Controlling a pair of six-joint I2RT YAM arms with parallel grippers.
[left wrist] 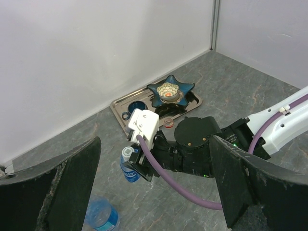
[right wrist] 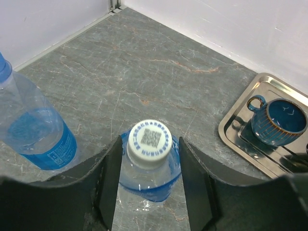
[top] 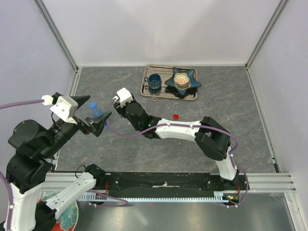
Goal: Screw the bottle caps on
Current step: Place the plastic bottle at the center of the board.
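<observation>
Right fingers [right wrist: 108, 192] stand apart beside the white cap [right wrist: 149, 139], hidden from above; left fingers [left wrist: 62, 183] spread wide.

Blue-capped bottle [right wrist: 36, 134] partly beyond the left edge

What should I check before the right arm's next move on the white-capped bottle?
1. White cap sits on the bottle neck: ok; tightness cannot tell.
2. Right end effector centred on that bottle: ok, one finger on each side.
3. Its grip on the bottle: cannot tell.
4. Left end effector open and empty: ok.
5. Second bottle has its blue cap on: ok.
6. Red cap fitted: not ok, it lies loose on the table; no third bottle in view.
</observation>
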